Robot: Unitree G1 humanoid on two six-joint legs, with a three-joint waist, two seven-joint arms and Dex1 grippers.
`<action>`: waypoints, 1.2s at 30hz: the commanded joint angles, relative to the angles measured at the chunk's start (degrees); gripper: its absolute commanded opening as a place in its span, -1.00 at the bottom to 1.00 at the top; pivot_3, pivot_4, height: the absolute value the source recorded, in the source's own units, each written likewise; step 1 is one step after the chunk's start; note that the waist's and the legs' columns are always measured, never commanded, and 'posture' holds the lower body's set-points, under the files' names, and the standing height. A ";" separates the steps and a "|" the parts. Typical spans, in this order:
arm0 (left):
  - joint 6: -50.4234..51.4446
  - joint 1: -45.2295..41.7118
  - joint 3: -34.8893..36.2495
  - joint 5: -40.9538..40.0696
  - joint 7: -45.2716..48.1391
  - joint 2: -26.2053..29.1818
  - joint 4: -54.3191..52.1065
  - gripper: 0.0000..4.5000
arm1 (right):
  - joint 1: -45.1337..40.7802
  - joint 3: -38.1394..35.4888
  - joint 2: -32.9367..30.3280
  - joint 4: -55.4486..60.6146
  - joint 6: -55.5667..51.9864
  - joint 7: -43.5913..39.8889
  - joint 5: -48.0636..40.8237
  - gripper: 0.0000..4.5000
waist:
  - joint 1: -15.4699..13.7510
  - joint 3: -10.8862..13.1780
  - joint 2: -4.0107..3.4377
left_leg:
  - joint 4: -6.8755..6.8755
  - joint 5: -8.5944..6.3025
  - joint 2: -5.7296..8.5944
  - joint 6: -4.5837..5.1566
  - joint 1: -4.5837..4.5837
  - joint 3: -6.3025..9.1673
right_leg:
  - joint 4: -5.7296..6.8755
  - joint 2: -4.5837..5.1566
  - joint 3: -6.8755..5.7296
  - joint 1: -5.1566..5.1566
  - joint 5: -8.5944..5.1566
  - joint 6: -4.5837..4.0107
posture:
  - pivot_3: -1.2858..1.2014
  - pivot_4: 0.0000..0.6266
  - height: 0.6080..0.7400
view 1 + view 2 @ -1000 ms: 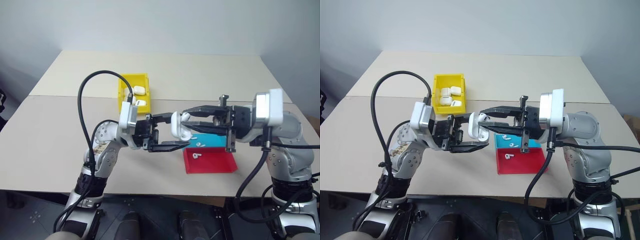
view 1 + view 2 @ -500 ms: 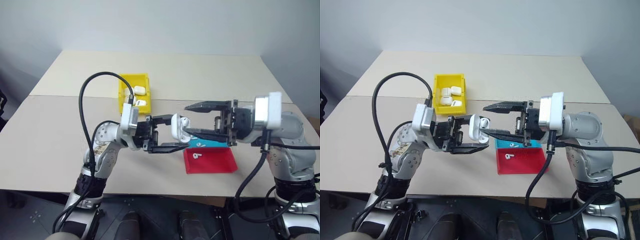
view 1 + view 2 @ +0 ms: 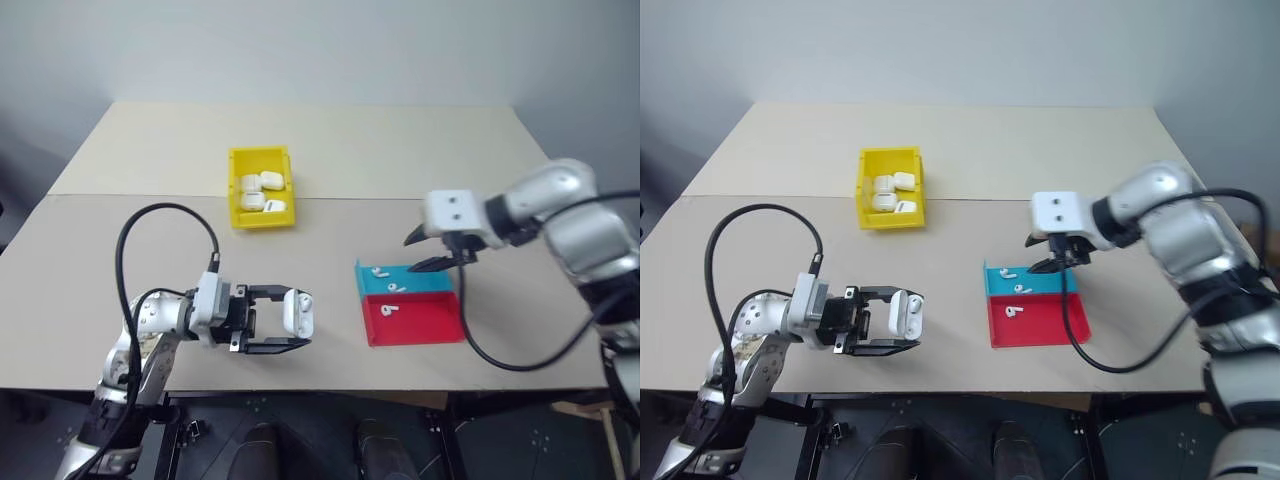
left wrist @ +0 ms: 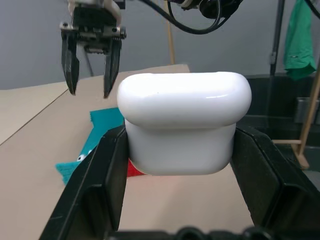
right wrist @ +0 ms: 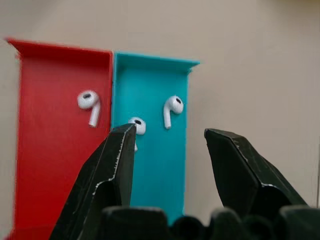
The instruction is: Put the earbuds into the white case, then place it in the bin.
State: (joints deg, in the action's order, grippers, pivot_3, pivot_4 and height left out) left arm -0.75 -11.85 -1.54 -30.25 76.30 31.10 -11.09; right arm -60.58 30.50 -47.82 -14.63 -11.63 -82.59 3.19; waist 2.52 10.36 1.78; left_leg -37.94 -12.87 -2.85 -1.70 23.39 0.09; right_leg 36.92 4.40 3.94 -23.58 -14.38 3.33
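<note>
Grippers apart now, no longer meeting mid-air over the table as a second ago. Left gripper (image 3: pixel 290 330) drawn back and down toward the near left part of the table (image 3: pixel 400 160), clamped on the white case (image 3: pixel 297 313), which sits between its two black fingers with the lid end up; same hold as before, seen close in the left wrist view (image 4: pixel 184 127). Right gripper (image 3: pixel 440 250) pulled away from the case, swung out to the right and tipped downward, jaws spread and holding nothing, hovering just above the far edge of the blue-and-red tray (image 3: pixel 425 325). Tray on the table in the same spot. Earbuds still loose in it: two in the blue half (image 5: pixel 172 107), one in the red half (image 5: pixel 88 102). Yellow bin (image 3: pixel 262 188) at the far left-centre of the table, unmoved, with several white cases inside (image 3: pixel 258 193)
</note>
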 commanded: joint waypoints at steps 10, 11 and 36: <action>-1.95 2.98 -1.17 1.41 -4.76 -0.87 -4.84 0.23 | -10.02 5.44 12.13 -18.32 6.69 -3.24 13.50 0.18 | -0.37 0.01 -0.03 | 0.01 0.02 0.00 -0.02 0.33 0.00 | 0.19 0.00 0.00 -0.46 0.02 -0.04 | 0.03 -0.52 1.00; -2.14 3.04 -1.28 1.52 -4.89 -0.97 -4.80 0.23 | -9.93 5.56 12.76 -18.41 6.18 -3.60 13.89 0.18 | -0.38 0.01 -0.03 | 0.01 0.02 0.01 -0.02 0.35 0.00 | 0.19 0.00 0.00 -0.47 0.02 -0.04 | 0.03 -0.52 1.00; -2.68 1.74 -1.92 2.31 -6.88 -1.61 -4.22 0.23 | -8.16 5.24 19.94 -23.92 0.14 -0.87 20.07 0.10 | -0.04 0.00 -0.05 | 0.01 0.03 0.01 -0.03 0.33 0.00 | 0.24 -0.01 0.00 -0.46 0.03 -0.05 | 0.03 -0.52 1.00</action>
State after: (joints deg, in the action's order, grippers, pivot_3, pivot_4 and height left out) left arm -2.69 -9.53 -3.71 -27.21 69.81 29.41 -13.65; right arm -68.26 36.91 -27.94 -38.54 -11.64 -83.65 22.94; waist 2.48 10.36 1.73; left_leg -37.93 -12.84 -2.84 -1.73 23.72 0.09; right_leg 37.17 4.39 3.94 -24.05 -14.35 3.27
